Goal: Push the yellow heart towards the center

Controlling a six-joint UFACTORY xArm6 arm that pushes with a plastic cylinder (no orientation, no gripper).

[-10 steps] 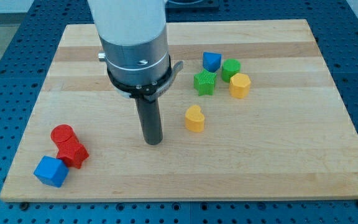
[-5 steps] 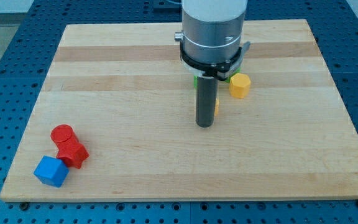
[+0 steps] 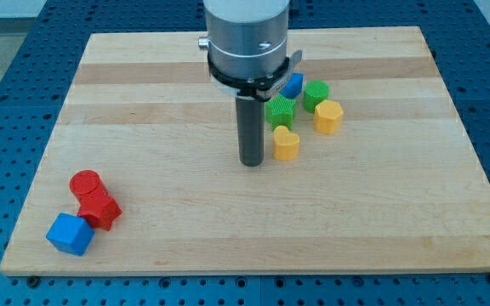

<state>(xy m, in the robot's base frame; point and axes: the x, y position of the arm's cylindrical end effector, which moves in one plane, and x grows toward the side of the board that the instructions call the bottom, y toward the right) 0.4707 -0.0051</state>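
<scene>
The yellow heart (image 3: 286, 144) lies right of the board's middle, just below a green star block (image 3: 281, 110). My tip (image 3: 252, 161) rests on the board just to the heart's left, a small gap away. The wide grey arm body above hides part of the board's top middle.
A blue block (image 3: 293, 83) partly hidden by the arm, a green round block (image 3: 316, 94) and a yellow hexagon block (image 3: 328, 116) cluster above right of the heart. A red cylinder (image 3: 85, 184), a red block (image 3: 99, 209) and a blue cube (image 3: 69, 235) sit at the bottom left. Wooden board (image 3: 381, 221).
My tip swung right up to the heart and came back to its left side. The yellow heart has shifted up and right, closer to the green star.
</scene>
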